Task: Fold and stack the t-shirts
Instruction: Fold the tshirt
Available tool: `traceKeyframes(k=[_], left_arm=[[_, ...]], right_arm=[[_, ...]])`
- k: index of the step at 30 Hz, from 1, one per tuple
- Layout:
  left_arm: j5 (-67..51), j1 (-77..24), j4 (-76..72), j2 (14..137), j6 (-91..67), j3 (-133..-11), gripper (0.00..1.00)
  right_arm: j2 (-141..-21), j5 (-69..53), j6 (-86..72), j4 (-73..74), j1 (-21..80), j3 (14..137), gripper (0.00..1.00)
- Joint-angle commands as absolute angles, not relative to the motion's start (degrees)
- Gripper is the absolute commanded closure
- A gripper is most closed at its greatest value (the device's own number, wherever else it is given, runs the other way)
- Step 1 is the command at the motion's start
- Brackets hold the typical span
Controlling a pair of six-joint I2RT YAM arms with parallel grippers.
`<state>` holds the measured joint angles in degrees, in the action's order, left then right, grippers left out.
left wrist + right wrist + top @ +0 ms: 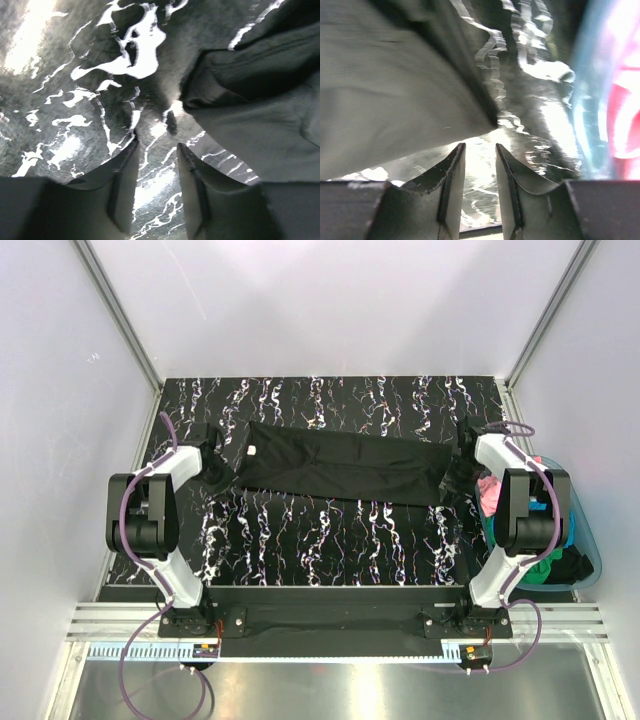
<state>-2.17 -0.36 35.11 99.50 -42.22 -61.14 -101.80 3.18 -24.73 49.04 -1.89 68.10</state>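
Btwn L pincer (157,142) & R pincer (479,145), both part-open & empty, lies black t-shirt (340,465).

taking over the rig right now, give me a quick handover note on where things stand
Left gripper: fingers apart, empty, low over the table beside the black t-shirt's left end.
Right gripper: fingers apart, empty, at the shirt's right end.
Black t-shirt: lies flat across the table as a long strip, apparently folded lengthwise.
Other shirts: the pink shirt and green shirt sit bunched in the teal tub on the right.
Done: the lengthwise fold, it seems.
Left: fold the strip crosswise, then fold and stack the rest. No stack yet.
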Motion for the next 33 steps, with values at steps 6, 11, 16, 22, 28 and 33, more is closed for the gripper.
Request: traceKeyframes(k=[6,11,16,22,28,33], left_arm=[[-6.2,-0.2,33.5,102.0,-41.7,-64.2,0.55],[-3.4,-0.7,32.4,103.4,-42.0,-63.5,0.55],[-2.1,-0.6,28.7,102.8,-43.4,-62.9,0.56],[5.0,-0.5,30.9,98.1,-46.5,-63.9,0.58],[0.9,-0.6,25.6,92.4,-49.8,-59.9,0.53],[-2.0,-1.5,23.6,96.0,-52.8,-59.9,0.53]], right_arm=[[-97.7,-5.0,-23.7,46.8,-1.8,71.6,0.62],[-95.8,-5.4,-23.6,48.9,-1.8,74.3,0.61],[-95.4,-7.4,-25.0,49.6,-1.8,76.6,0.6],[-97.3,-7.8,-25.3,50.8,-1.8,79.3,0.6],[-99.8,-8.3,-26.0,51.0,-1.8,81.5,0.6],[-101.4,-8.8,-26.2,51.1,-1.6,83.1,0.6]])
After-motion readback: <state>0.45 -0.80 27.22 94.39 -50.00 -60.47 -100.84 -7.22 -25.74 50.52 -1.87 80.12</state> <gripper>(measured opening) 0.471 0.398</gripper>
